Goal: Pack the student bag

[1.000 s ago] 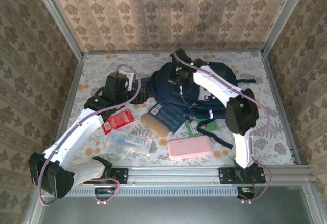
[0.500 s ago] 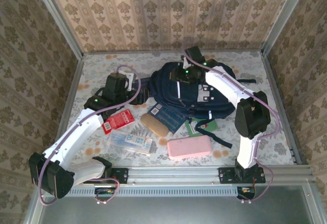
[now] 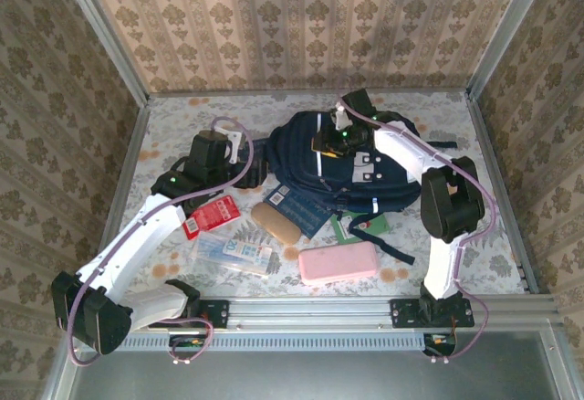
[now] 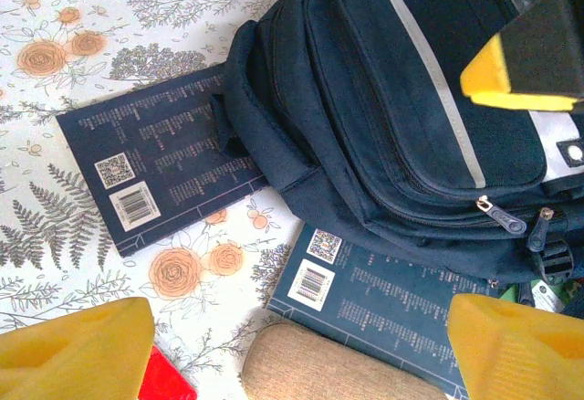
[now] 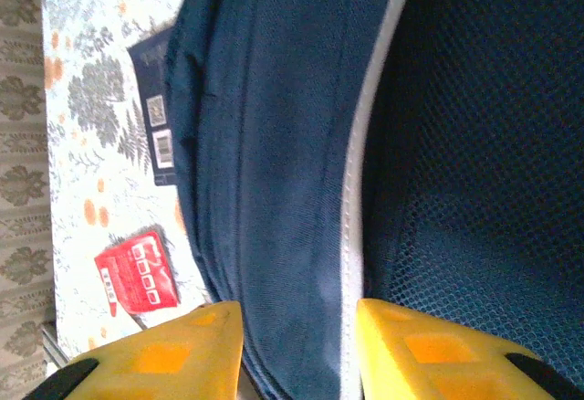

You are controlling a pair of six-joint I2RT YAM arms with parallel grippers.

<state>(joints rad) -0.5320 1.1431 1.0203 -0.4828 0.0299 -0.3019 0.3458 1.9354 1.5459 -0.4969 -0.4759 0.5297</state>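
1. Student bag (image 3: 351, 167): lies flat on the floral bench (image 3: 497, 236), at the middle of the far half, front side up. Its white stripes and grey-white patch face the overhead camera.
2. Left end effector (image 4: 292, 359): fingers spread wide, with nothing between them and nothing held. In the overhead view it hangs (image 3: 230, 144) just left of the bag. It is well above the bench, not touching it.
3. Under the left wrist camera: a navy book (image 4: 151, 176), barcode side up, has one end tucked beneath the bag's edge. A second navy book (image 4: 383, 295) sticks out from under the bag's near side. A tan fabric case (image 4: 338, 371) touches that second book's near edge.
4. Right end effector (image 5: 297, 331): fingers partly apart (noticeably narrower than the left). It sits over the bag's front panel (image 3: 330, 142).
5. The right wrist view shows flat navy fabric and a white stripe running between the two yellow fingers (image 5: 187, 345). No fold or zip pull is seen pinched. Whether the pads rest on the cloth cannot be determined.
6. The left wrist view catches one yellow tip with its dark pad (image 4: 525, 48) above the bag's striped pocket.
7. Loose items on the near half of the bench:
   - a red packet (image 3: 210, 215)
   - a clear blue-and-white pack (image 3: 235, 252)
   - a pink case (image 3: 338, 261)
   - a green item (image 3: 351, 226) partly under the bag's strap
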